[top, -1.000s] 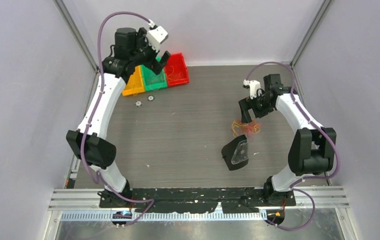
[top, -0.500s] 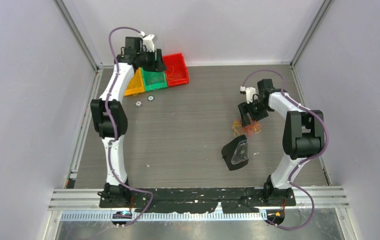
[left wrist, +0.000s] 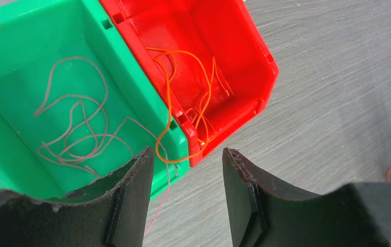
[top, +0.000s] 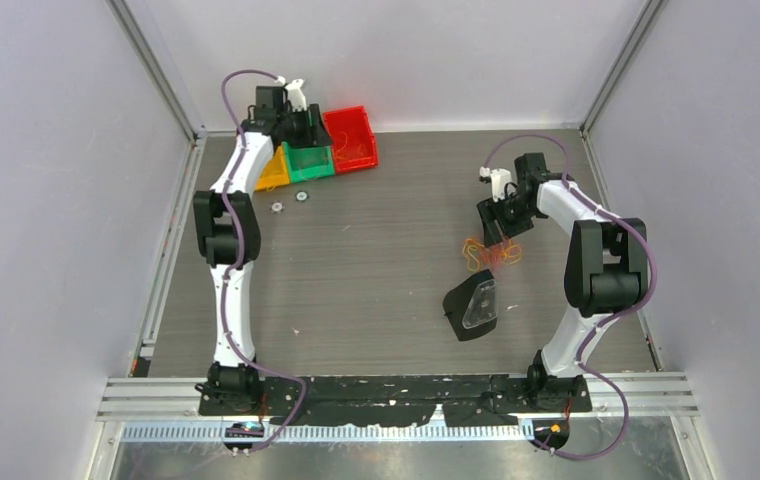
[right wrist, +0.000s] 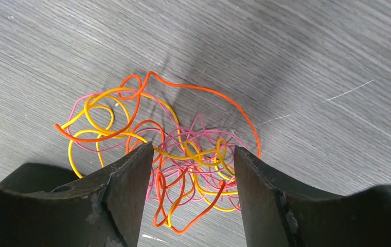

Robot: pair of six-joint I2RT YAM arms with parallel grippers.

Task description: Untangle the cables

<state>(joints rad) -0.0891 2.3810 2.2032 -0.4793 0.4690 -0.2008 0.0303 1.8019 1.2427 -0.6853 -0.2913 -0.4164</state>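
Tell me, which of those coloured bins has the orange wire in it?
The red bin, rightmost of three, holds orange wire; the green bin beside it holds pinkish wire.

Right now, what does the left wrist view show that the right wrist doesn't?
Left wrist only: a green bin holding pink wires and a red bin with an orange wire draped over their shared wall. Right wrist only: the orange, yellow and pink tangle below the right fingers. Both: grey table, open fingers; the left view's edge may catch a sliver of tangle.

No readable text, label, brand, number or sign anywhere in these views.
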